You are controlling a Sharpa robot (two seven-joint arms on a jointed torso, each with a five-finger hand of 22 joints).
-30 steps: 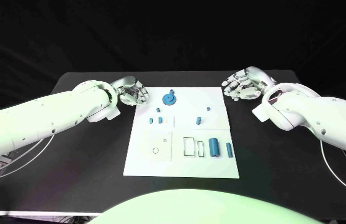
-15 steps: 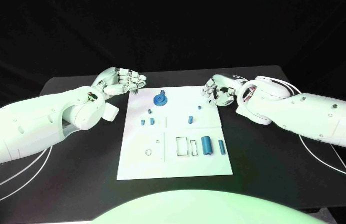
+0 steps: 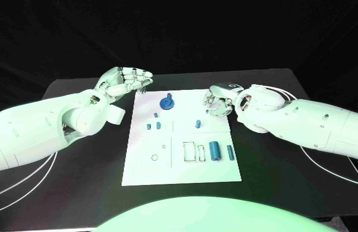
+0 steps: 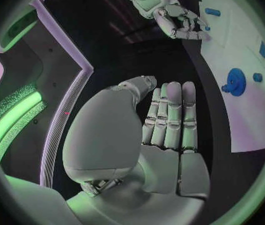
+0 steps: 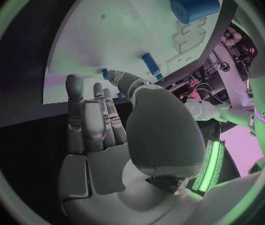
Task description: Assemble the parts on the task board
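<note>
Your right hand (image 3: pixel 219 101) hangs over the task board (image 3: pixel 182 170), fingers apart and holding nothing; a small blue peg (image 5: pixel 106 74) lies just beyond its fingertips. Left hand (image 3: pixel 123 82), likewise unladen, sits farther off.

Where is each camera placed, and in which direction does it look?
Head view: on the robot's head, looking down at the task board; both arms enter.
Left wrist view: behind the left hand, facing the blue gear.
Right wrist view: behind the right hand, facing the board.
Shared: board, gear.
</note>
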